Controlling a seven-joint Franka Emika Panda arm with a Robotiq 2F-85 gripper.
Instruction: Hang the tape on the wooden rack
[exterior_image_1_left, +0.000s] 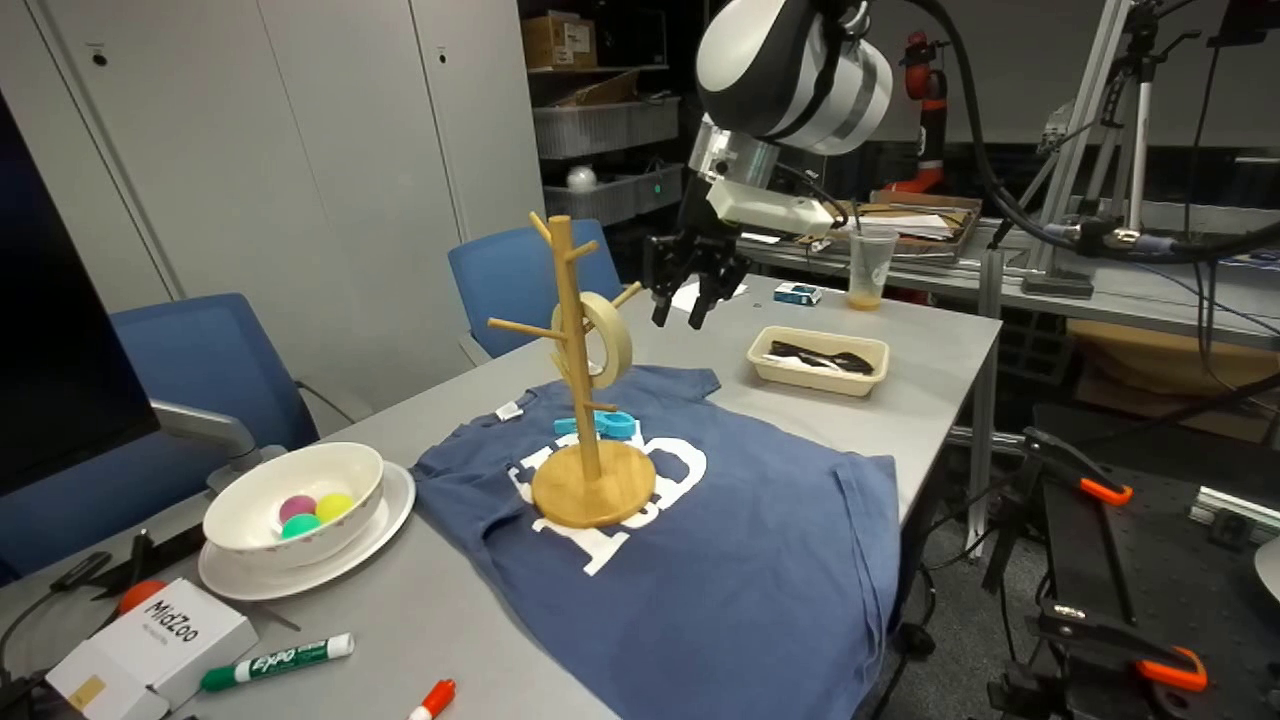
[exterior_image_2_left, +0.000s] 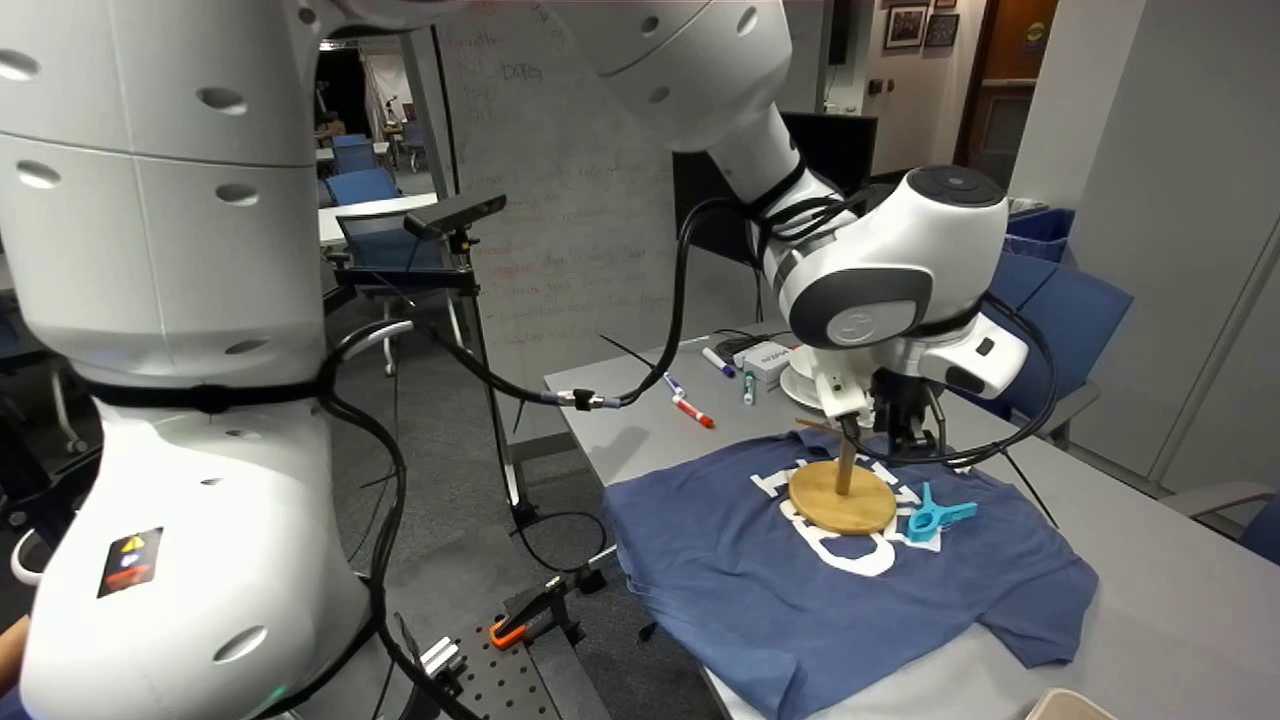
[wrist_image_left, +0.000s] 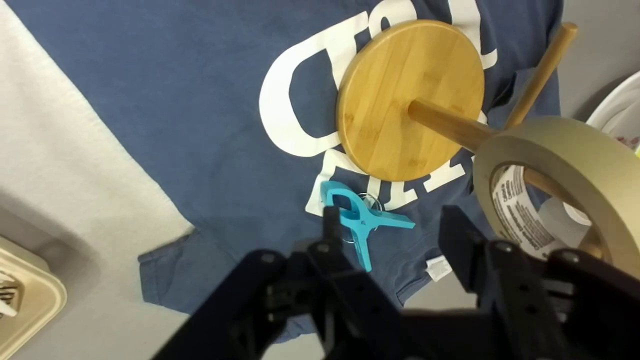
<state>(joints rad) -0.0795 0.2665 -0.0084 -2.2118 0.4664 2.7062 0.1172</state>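
Note:
The tape, a cream ring, hangs on a peg of the wooden rack. In the wrist view a peg passes through the hole of the tape, beside the pole of the wooden rack. In an exterior view the round base of the rack shows, while the tape is hidden there behind the arm. My gripper is open and empty, beside the tape and apart from it. In the wrist view nothing is held between the fingers of my gripper.
The rack stands on a blue T-shirt. A turquoise clamp lies beside the base. A cream tray with dark items and a plastic cup stand further along. A white bowl with coloured balls stands on a plate.

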